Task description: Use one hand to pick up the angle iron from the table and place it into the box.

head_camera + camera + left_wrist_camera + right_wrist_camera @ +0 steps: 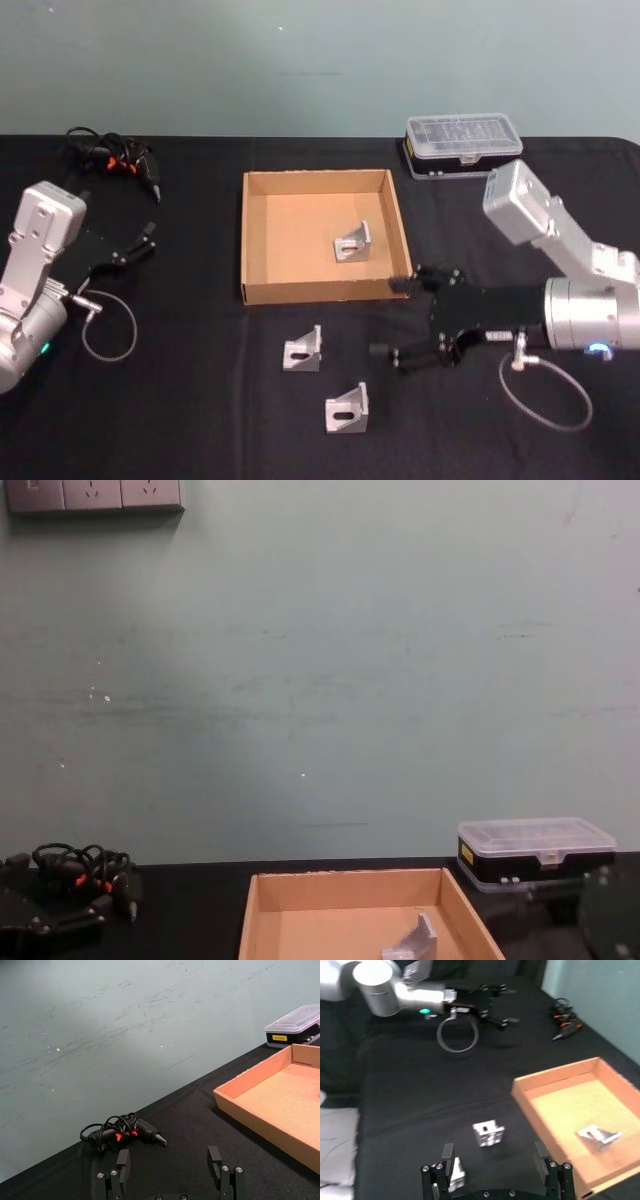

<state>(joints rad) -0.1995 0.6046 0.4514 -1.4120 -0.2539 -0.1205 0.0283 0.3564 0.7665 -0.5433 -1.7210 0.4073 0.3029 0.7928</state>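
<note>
Head view: the black clawed right hand [398, 320], fingers spread and empty, hovers at the near right corner of the shallow brown cardboard box [243, 240] and could clip that wall.

Left wrist view: the left hand [169, 1154] is parked on the left, fingers open.

Right wrist view: a silver metal angle iron [488, 1133] lies on the black surface [410, 1110]. A second iron [456, 1172] sits just beside one finger, so closing might knock it.

Chest view: a third iron [412, 938] lies inside the box.

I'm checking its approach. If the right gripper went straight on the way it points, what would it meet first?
Likely the small silver L-shaped metal angle iron lying ahead, in line with the open right gripper; it might pass above, since height is unclear.
</note>
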